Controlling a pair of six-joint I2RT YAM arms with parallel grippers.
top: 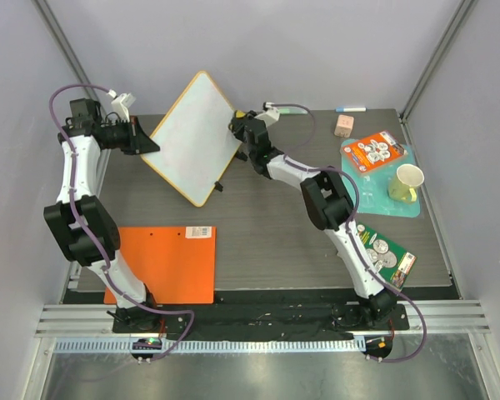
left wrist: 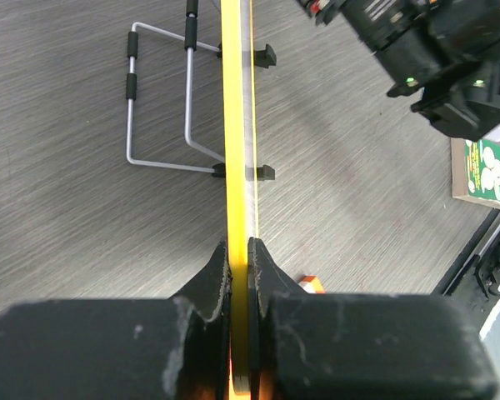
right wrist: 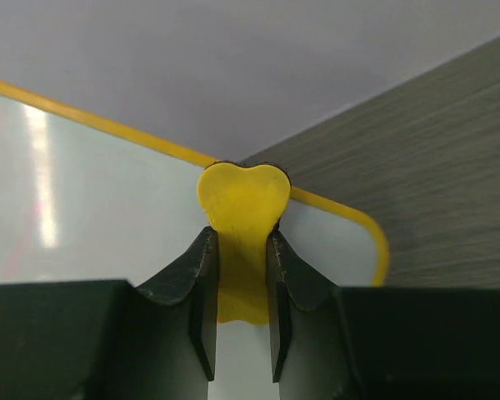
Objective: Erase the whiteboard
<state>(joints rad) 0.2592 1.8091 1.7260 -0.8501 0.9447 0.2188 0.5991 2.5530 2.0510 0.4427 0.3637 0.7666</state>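
Whiteboard (top: 196,137) rim sits pinched between left fingers (left wrist: 210,279), right fingers (right wrist: 202,283) pinching a yellow heart (right wrist: 242,204) jutting past their tips.

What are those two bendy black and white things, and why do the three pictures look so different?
They are robot arms bolted at the edge of a table: the left arm and the right arm. One picture looks down from above. The other two come from small cameras on the wrists, so everything looks huge. The left gripper pinches the yellow rim of the whiteboard. The right gripper holds a yellow heart at the board's edge. On the table lie an orange sheet, a cup on a teal tray, and some packets.
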